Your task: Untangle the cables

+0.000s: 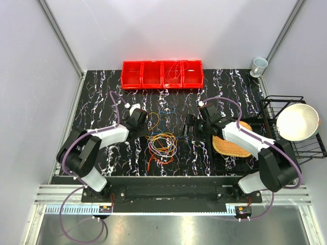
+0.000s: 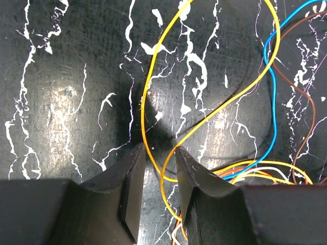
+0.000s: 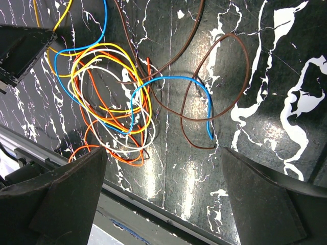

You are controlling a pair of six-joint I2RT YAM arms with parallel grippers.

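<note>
Straddling a yellow wire [image 2: 143,107] laid lengthwise between its jaws, the left gripper [image 2: 159,150] is seen narrowly parted, nothing pinched; the right gripper [image 3: 161,153] is seen wide, empty.

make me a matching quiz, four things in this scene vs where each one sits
1. red bins
2. white bowl
3. cup
4. woven mat

A. under the right arm
B. on the black wire rack
C. far right corner
D. middle of the table's far edge

Pairs: 1-D, 2-B, 3-C, 4-A
</note>
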